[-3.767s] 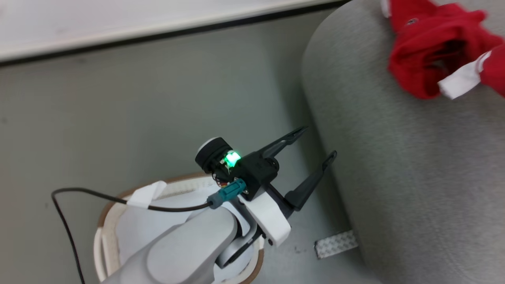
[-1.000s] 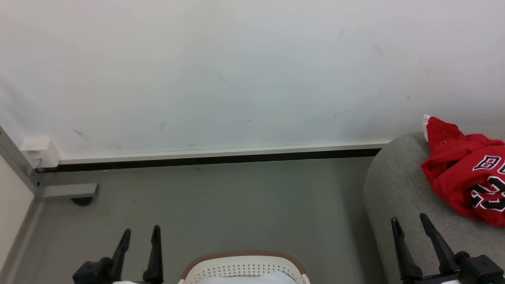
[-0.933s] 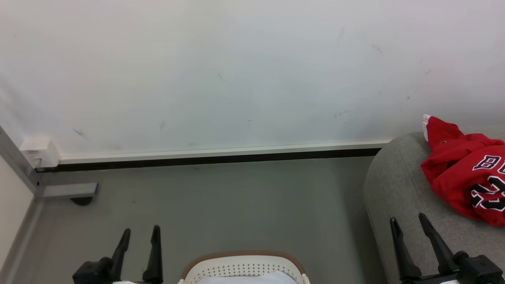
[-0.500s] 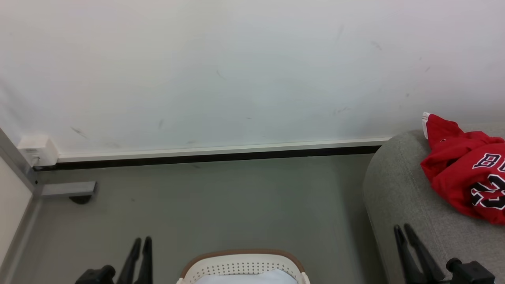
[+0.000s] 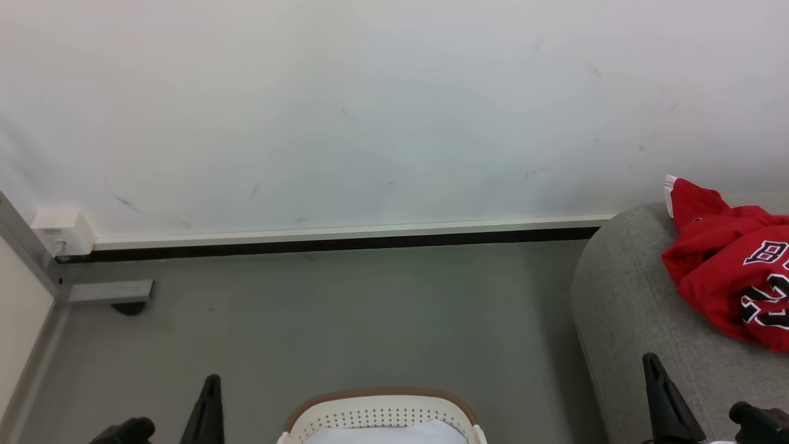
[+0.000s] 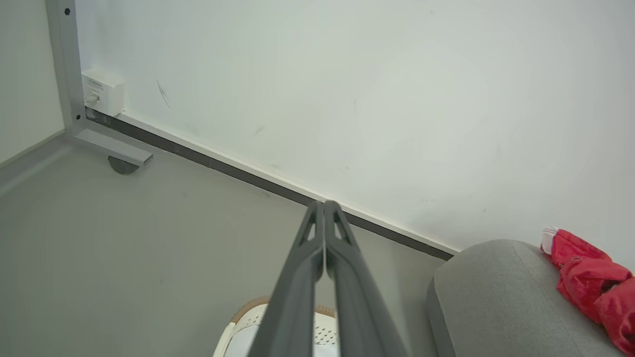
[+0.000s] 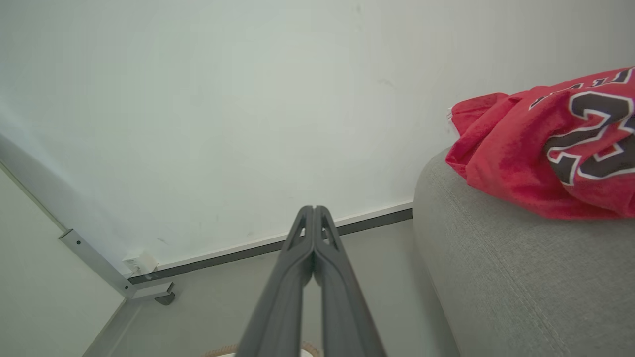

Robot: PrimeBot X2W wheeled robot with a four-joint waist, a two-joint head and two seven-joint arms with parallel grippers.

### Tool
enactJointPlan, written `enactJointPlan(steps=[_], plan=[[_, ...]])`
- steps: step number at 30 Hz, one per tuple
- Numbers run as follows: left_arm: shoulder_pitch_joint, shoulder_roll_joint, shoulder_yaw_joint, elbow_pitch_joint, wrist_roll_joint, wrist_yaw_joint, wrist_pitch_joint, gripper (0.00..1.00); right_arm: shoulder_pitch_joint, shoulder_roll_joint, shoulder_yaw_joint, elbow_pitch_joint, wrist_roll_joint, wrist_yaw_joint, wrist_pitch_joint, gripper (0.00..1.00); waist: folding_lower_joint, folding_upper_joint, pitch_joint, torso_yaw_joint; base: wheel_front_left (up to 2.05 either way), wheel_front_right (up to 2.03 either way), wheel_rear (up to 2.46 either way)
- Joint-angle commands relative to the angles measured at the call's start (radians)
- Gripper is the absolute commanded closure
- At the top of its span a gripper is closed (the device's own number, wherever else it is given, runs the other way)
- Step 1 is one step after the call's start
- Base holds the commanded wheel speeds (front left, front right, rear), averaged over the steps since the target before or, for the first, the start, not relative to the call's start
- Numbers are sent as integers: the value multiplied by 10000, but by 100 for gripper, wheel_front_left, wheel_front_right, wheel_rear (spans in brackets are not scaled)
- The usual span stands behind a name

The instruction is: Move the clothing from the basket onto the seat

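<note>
Our left gripper (image 5: 212,382) hung low above the grey floor (image 5: 345,308), its two fingers pressed together on nothing. Just right of it the white laundry basket (image 5: 382,394) sat on the floor, well apart from the wall (image 5: 370,123). The part we could see held only pale lining (image 5: 382,435). Further right rose the grey sofa seat (image 5: 629,308). Our right gripper (image 5: 648,362) hung by its rounded left end, likewise closed tight and empty. The red jersey (image 5: 715,277) lay on the seat top, near that left end and towards the wall. We judged the transfer done or nearly so. The next move called for bending to look into the basket. Any garment left there would need jaws spread and lowered inside.
</note>
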Motion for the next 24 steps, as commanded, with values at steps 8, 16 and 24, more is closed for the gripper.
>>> enactJointPlan(steps=[8,16,24], plan=[[-323,50,131,-265,-1516,-79,375,100,-368,20,-301,-109,1412,-4,368,100,0,0,22,50,0,0,0],[-398,57,217,-331,-2703,-117,694,100,-434,58,-513,-95,2516,-6,669,100,0,0,45,99,0,0,0],[-465,65,298,-383,-3790,-156,985,100,-523,96,-705,-83,3527,-7,941,100,0,0,68,148,0,0,0]])
